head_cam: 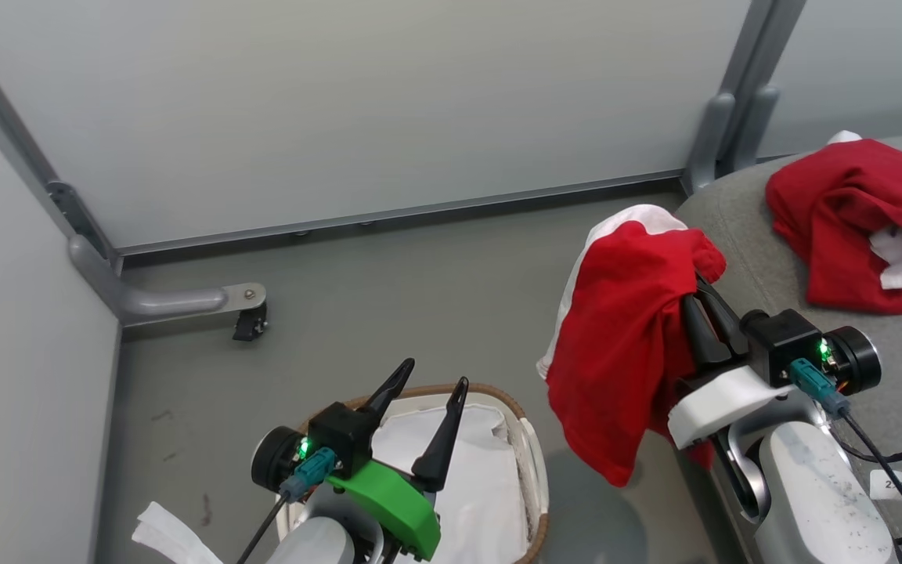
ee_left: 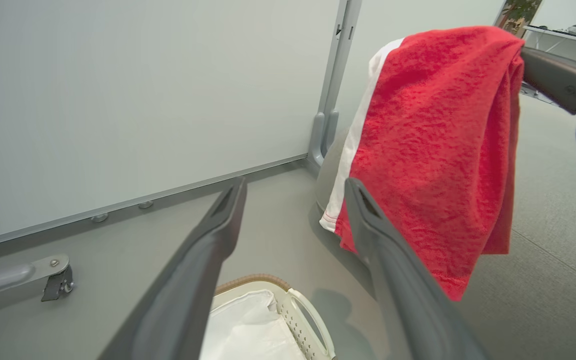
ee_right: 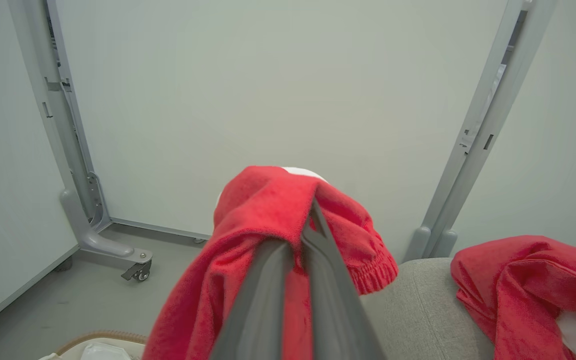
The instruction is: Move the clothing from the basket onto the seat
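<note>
One red white-striped fabric garment [head_cam: 615, 368] hangs clamped in the right gripper [ee_right: 311, 214]; the left gripper [head_cam: 433, 374] gapes above the white perforated plastic basket [head_cam: 533, 470].

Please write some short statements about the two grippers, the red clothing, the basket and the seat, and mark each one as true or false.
1. The left gripper is open above the basket, and the right gripper is shut on a red garment. True.
2. A second red garment lies on the seat. True.
3. The held red garment lies flat on the seat. False: it hangs from the right gripper, mostly over the floor beside the seat's edge.
4. Red clothing lies in the basket. False: the part in view shows its white liner and nothing red.
</note>
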